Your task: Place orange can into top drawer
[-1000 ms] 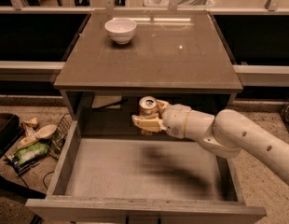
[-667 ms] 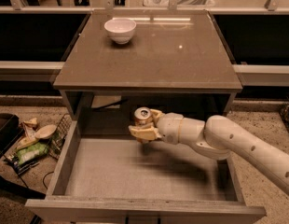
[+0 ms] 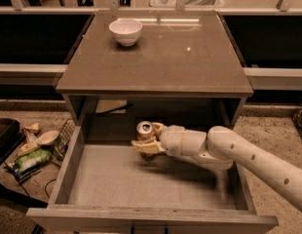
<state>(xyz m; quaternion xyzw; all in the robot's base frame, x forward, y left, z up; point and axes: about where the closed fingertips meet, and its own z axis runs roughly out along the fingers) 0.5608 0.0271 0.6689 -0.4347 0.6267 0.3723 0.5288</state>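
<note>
The top drawer [image 3: 68, 172] is pulled wide open below the cabinet top, with its flat grey bottom showing. My gripper [image 3: 147, 139] reaches in from the right, over the back middle of the drawer. It is starting to open around the orange can [image 3: 144, 129], upright with its silver top and pull tab facing up. The can stands on the drawer bottom, near the back wall. The fingers [image 3: 145, 148] wrap the can's lower body and hide it.
A white bowl [image 3: 125, 31] stands on the cabinet top [image 3: 190, 57] at the back left. A wire basket [image 3: 61, 141] and litter [image 3: 31, 155] lie on the floor left of the drawer. My white arm [image 3: 248, 157] crosses the drawer's right side.
My gripper has carried the can to the left and slightly down into the drawer. The arm has stretched further in from the right.
</note>
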